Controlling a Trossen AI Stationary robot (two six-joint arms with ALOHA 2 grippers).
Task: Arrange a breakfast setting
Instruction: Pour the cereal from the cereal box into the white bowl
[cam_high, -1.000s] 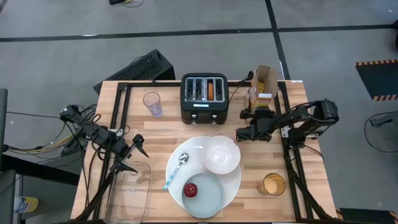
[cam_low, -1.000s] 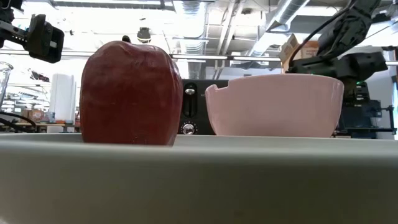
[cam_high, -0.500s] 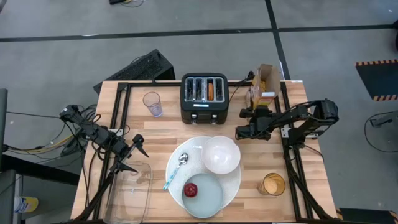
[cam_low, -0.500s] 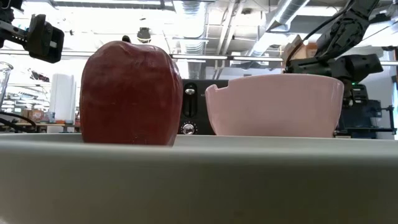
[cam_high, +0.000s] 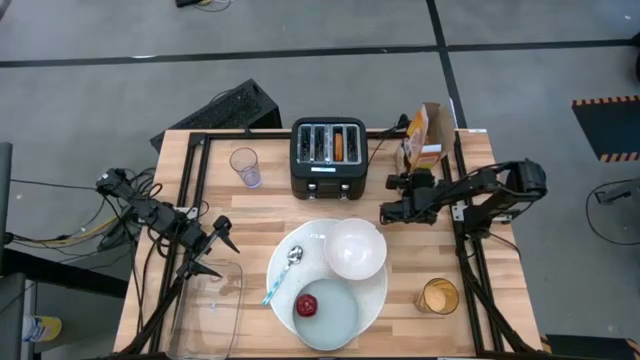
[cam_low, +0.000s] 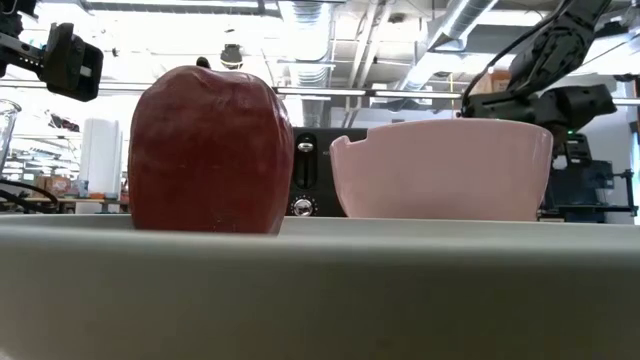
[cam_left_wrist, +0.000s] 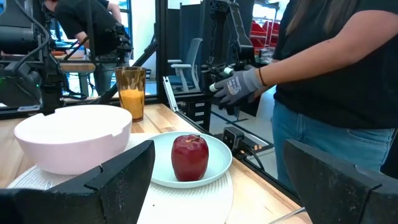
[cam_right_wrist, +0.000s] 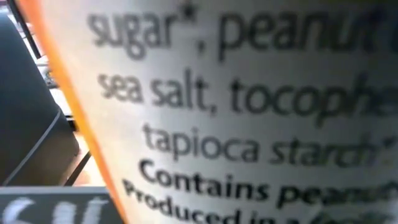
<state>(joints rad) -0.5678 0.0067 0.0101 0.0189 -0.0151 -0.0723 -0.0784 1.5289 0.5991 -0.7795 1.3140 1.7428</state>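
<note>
High view: right gripper (cam_high: 408, 186) at upper right, fingers partly closed around the cereal box (cam_high: 423, 137), which stands upright, its open top facing the camera.

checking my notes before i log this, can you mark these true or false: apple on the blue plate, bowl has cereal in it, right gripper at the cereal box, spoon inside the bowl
1. The red apple sits on the small pale-blue plate. True.
2. The white bowl has cereal in it. False: it looks empty.
3. The right gripper is at the cereal box. True.
4. The spoon lies inside the bowl. False: it lies on the large white plate, beside the bowl.
</note>
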